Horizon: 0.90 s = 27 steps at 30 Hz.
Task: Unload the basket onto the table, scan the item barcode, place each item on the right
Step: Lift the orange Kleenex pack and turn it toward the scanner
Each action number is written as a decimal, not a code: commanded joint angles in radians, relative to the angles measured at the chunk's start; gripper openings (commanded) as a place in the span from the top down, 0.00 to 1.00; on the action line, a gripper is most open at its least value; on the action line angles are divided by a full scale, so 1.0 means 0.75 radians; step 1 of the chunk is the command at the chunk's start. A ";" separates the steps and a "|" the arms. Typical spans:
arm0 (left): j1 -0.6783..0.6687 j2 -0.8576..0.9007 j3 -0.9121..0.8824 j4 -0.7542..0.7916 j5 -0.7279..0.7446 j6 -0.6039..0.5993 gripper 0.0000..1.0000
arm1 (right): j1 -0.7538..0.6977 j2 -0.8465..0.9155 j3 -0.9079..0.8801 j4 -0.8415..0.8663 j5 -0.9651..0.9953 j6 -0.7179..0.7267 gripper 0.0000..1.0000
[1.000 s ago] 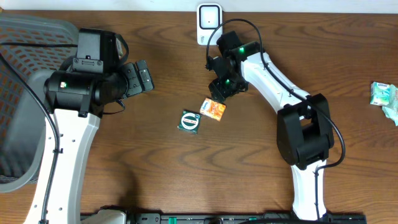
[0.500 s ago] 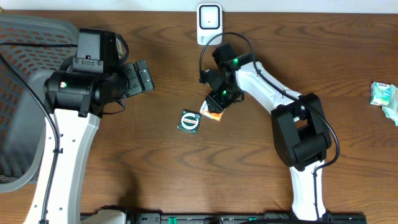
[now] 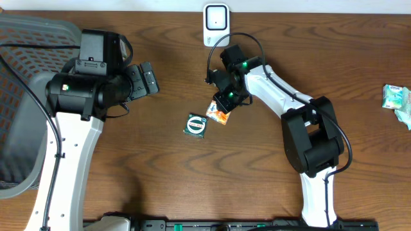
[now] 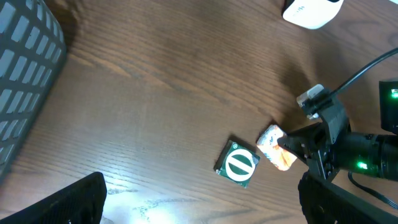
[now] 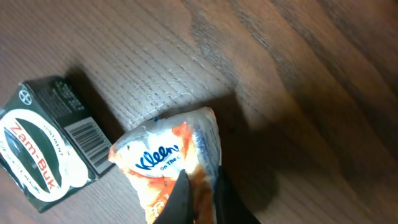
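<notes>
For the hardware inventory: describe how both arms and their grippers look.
Both share a build: white links joined by bulky black joint housings. The left arm ends in the black, blocky left gripper. The right arm carries green indicator lights and a looping black cable; the right gripper is black too.

Dark matt wood-grain table (image 3: 167,179), crinkly glossy plastic tissue pack (image 5: 171,152), smooth satin green box (image 5: 43,149), white plastic scanner (image 3: 216,19).
</notes>
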 commanded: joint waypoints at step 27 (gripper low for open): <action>0.006 0.001 0.016 -0.003 -0.008 0.008 0.02 | -0.384 0.000 -0.012 0.167 -1.574 0.145 0.99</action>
